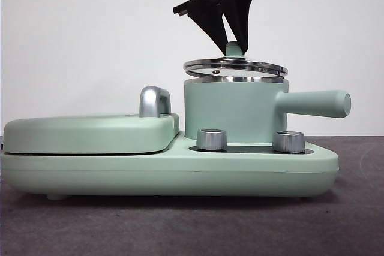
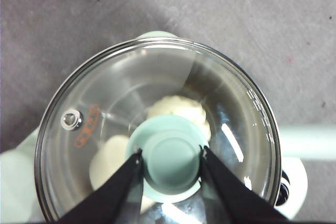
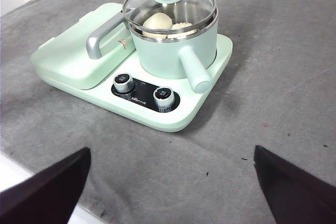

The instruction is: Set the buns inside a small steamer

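**Lid held over the steamer, both buns inside**

White wall (image 1: 60,46) and a grey table (image 3: 283,61) frame the scene, with a mint-green cooking base (image 1: 180,169) set on the table. On its right half the small steamer (image 1: 231,112) is seated, its long straight handle (image 1: 315,103) pointed away from the flat hinged griddle lid (image 1: 90,133) that is seen beside it. Two steel dials (image 3: 144,88) are seen on the base in front of the pot.

The glass lid (image 1: 235,67) is seen slightly tilted, just above the steel rim on one side. Its green knob (image 2: 170,156) is gripped by the left gripper (image 2: 170,153), whose black fingers (image 2: 128,179) are pressed against either side of the knob, closed only as far as the knob allows.

Through the glass the buns are made out inside the pot: the round ridged bun (image 2: 181,109) and the smooth bun (image 2: 107,158), side by side.

The right gripper (image 3: 170,182) is held well back from the appliance, above bare table, its fingers spread wide with nothing between them.
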